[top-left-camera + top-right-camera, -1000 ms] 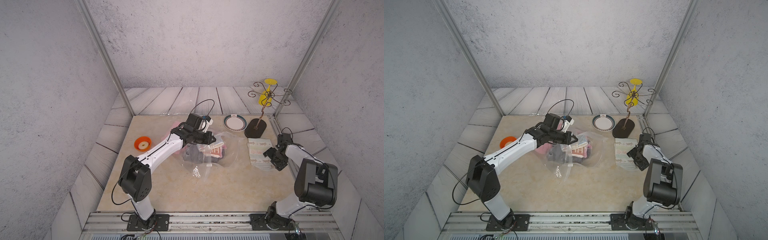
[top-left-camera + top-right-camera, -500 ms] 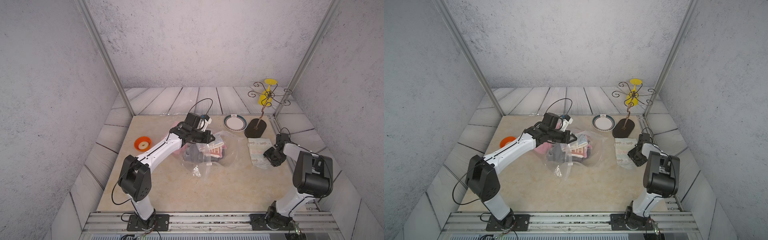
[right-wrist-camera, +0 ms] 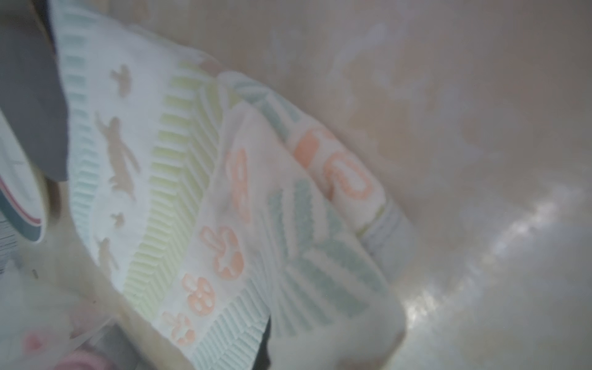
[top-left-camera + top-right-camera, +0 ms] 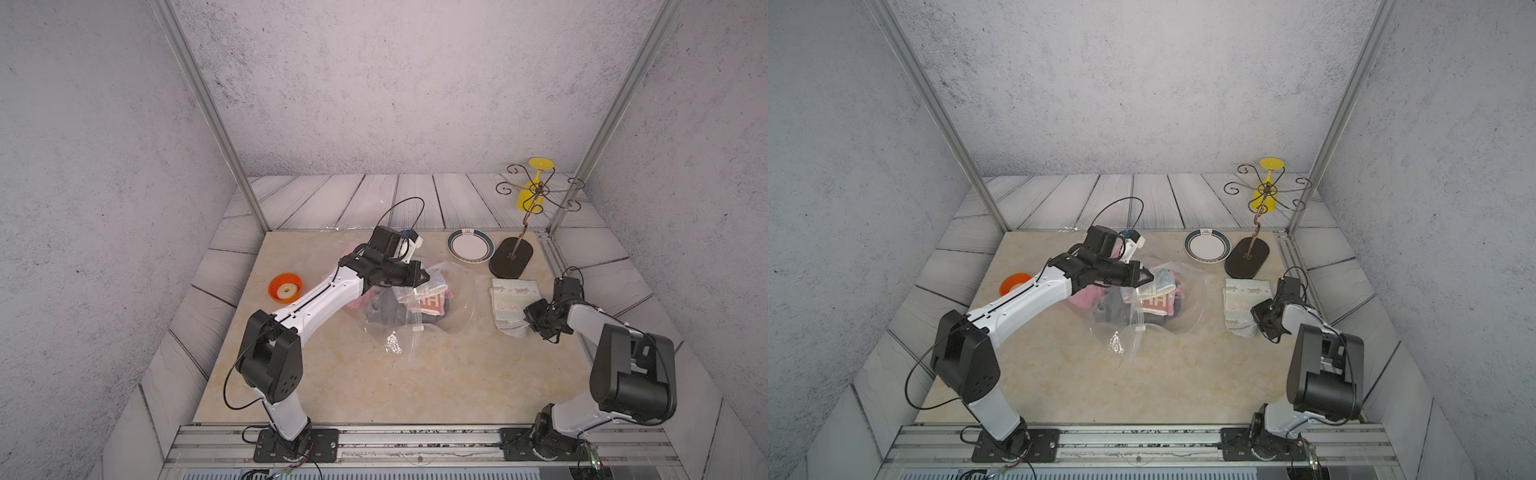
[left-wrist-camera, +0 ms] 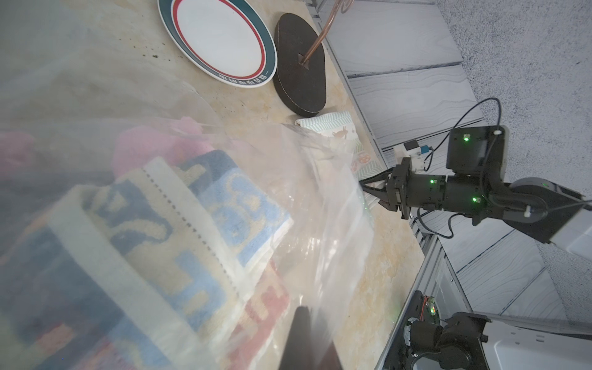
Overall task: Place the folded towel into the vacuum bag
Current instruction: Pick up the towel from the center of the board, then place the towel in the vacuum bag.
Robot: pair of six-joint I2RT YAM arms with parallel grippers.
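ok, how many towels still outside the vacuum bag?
1. The pastel animal-print towel lies on the table between the vacuum bag and the right end effector, which grips its near corner. Pink cloth behind the left arm looks bagged, but is partly hidden.

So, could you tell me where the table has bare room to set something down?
The widest bare patch is the near table strip between bag and front rail. There's a smaller one at the back left, behind the orange lid. It's crowded at the back right: plate, stand and towel sit close together.
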